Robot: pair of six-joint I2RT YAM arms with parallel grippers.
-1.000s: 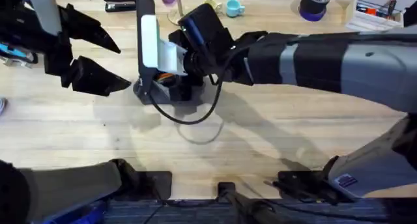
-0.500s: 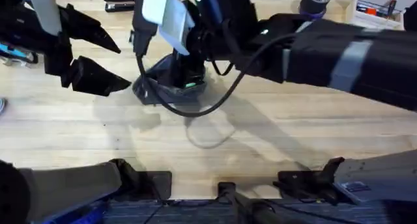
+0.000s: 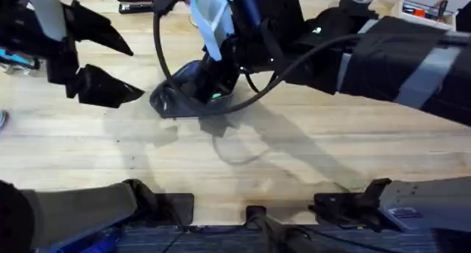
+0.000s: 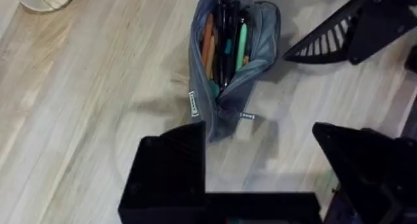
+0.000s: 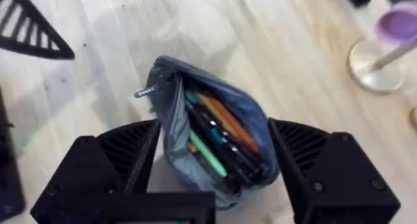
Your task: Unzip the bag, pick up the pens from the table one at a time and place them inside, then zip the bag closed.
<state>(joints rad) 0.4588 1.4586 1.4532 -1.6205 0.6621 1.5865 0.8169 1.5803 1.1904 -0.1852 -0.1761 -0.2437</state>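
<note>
Two grippers are spread wide and we see nothing between their fingers. The right gripper (image 5: 212, 168) hangs directly above the blue-grey pencil pouch (image 5: 208, 142), which lies unzipped on the wooden table (image 3: 309, 165). Inside the pouch we see an orange pen (image 5: 225, 123), a green pen (image 5: 207, 154) and dark pens (image 4: 221, 35). The left gripper (image 3: 121, 65) stays beside the pouch, not touching it.

Dark grey arm links with paler grey bands. White wrist housing, black cable looping from it. Left claw (image 3: 110, 62): black, wedge-shaped fingers (image 4: 365, 25) with ribbed slots. Right claw (image 5: 215, 168): black, ribbed blocky fingers (image 5: 329, 168).
</note>
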